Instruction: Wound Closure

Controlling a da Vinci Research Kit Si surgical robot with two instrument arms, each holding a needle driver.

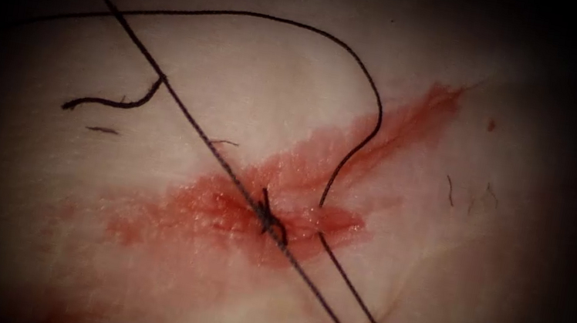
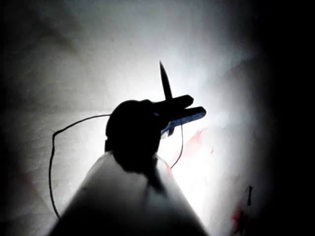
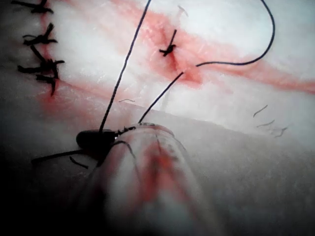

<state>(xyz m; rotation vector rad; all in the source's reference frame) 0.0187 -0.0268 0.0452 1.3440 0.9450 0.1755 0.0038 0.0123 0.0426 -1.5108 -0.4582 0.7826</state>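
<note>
The tissue (image 1: pixel 132 253) carries a cut (image 1: pixel 352 156) stained with red fluid (image 1: pixel 218 208). A knot (image 1: pixel 270 217) sits on the cut, and a taut thread (image 1: pixel 187 113) runs diagonally in front of it. A loose cut end of thread (image 1: pixel 110 103) lies on the tissue left of the cut.

In the left wrist view, the left tool (image 2: pixel 189 109) has its jaws pressed together on the needle (image 2: pixel 166 83). The grip sits near one end of the curve; the pointed end stands clear above the jaws, free of the tissue. Thread trails from behind this tool.

In the right wrist view, the right tool (image 3: pixel 96 140) lies near the knot, with thread running up from its tip toward the cut. Whether its jaws are spread or pressed together cannot be told. A row of finished stitches (image 3: pixel 42 54) lies beyond this tool, well apart from the knot.
</note>
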